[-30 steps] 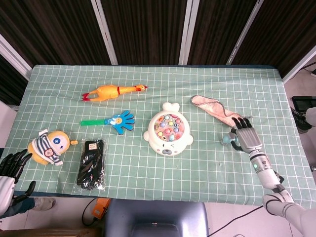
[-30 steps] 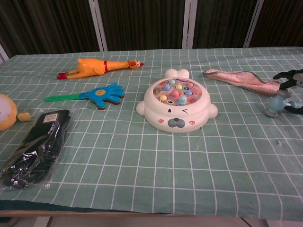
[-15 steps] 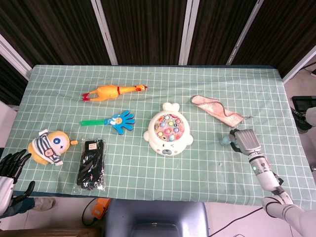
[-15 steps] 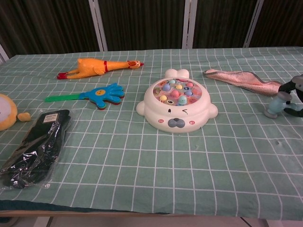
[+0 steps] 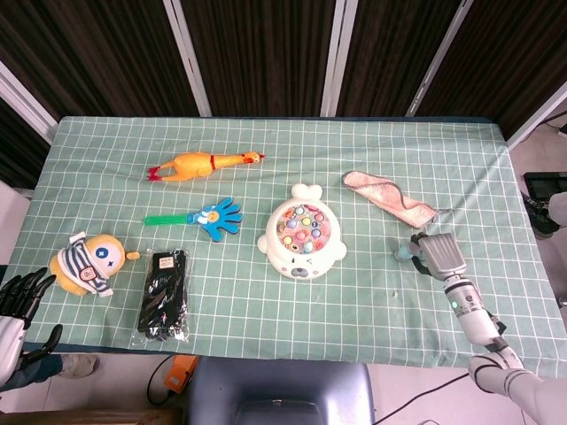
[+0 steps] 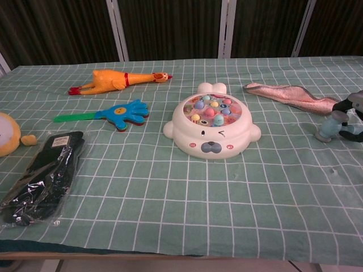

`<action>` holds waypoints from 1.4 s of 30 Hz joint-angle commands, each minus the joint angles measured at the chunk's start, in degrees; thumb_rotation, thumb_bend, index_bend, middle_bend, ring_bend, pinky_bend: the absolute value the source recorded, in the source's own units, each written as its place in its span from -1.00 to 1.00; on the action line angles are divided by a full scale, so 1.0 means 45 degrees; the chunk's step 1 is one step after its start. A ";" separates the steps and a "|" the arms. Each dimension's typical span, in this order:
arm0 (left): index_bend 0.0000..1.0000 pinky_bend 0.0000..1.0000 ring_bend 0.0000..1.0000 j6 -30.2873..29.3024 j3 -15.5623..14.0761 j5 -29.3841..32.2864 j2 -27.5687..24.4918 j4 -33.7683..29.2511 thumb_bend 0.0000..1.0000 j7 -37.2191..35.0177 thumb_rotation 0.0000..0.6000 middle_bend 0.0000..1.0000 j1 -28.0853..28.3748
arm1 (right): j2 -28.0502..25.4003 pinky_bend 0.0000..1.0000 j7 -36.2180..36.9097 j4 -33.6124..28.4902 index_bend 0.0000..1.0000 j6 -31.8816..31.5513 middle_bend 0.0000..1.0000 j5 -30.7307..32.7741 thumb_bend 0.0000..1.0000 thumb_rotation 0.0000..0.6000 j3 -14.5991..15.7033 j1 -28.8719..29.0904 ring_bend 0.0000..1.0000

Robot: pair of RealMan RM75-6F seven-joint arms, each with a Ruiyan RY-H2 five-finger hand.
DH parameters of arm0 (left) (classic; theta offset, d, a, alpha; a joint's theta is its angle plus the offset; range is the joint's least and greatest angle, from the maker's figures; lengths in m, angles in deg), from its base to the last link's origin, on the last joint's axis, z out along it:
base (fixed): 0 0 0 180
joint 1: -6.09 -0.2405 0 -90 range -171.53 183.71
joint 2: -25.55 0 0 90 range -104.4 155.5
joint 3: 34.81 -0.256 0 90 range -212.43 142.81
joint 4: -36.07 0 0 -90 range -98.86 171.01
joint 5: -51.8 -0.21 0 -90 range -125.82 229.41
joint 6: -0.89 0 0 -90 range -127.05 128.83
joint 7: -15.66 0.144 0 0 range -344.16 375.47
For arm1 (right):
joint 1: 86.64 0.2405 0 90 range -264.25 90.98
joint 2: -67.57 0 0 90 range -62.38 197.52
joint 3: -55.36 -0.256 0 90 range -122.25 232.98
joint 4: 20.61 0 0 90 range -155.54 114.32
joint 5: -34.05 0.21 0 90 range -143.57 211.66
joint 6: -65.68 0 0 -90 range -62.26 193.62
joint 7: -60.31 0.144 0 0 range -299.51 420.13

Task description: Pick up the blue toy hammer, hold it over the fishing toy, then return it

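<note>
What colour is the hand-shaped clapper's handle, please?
Green, on the hand-shaped clapper; clearest in the head view.

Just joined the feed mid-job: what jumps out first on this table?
The white fishing toy with colourful fish sits mid-table. Right of it, the right hand is closed around the blue toy hammer, whose head rests on the cloth below the pink towel. The orange rubber chicken lies far left.

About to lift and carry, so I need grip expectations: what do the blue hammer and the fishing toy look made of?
Blue toy hammer: seems smooth moulded plastic, pale blue with a soft sheen; possibly hollow. The right hand covers most of it. Fishing toy: glossy hard white plastic shell with highlights, coloured plastic pieces on top.
</note>
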 commanded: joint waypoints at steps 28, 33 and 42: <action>-1.00 -1.00 -1.00 -0.0095 -0.0019 -0.0142 -0.0062 0.0011 -0.18 -0.0281 1.00 -1.00 0.0018 | -0.4493 1.00 -0.7085 -1.0009 1.00 -0.0646 0.46 0.1481 0.10 1.00 -0.2108 0.1415 0.73; -1.00 -1.00 -1.00 -0.0178 0.0015 -0.0083 -0.0162 0.0148 -0.18 -0.0720 1.00 -1.00 0.0006 | -0.3561 1.00 -1.1283 -1.1283 1.00 -0.0250 0.46 0.3900 0.10 1.00 -0.2840 0.2858 0.73; -1.00 -1.00 -1.00 -0.0241 0.0008 -0.0034 -0.0306 0.0309 -0.18 -0.1239 1.00 -1.00 -0.0024 | -0.1295 1.00 -1.5364 -1.0345 1.00 -0.0729 0.46 0.7520 0.10 1.00 -0.2954 0.4899 0.73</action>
